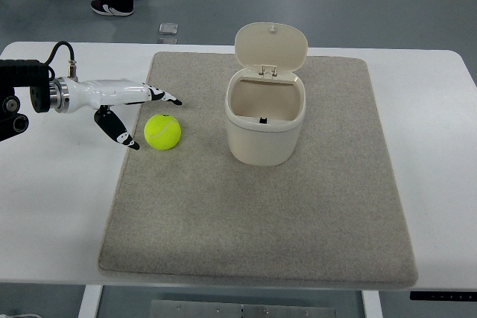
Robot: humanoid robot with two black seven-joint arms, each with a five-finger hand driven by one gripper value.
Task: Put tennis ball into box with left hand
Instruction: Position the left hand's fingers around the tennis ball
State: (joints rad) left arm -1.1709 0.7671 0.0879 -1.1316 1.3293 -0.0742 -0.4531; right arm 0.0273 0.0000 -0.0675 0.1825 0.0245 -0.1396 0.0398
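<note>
Tennis ball [162, 132] judged light, springy, felt-grippy; best enclosed across its middle. Left robot hand [130, 113] spread, empty, just beside it.

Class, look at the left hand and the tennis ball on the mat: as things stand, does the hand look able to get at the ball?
Probably yes. The left hand is open beside the tennis ball, fingers spread toward it, with only bare mat between them. The box stands off on the ball's far side, clear of the approach.

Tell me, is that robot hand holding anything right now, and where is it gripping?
Nothing is held. The left hand is open, its fingers spread beside the tennis ball, which lies on the mat apart from them.
</note>
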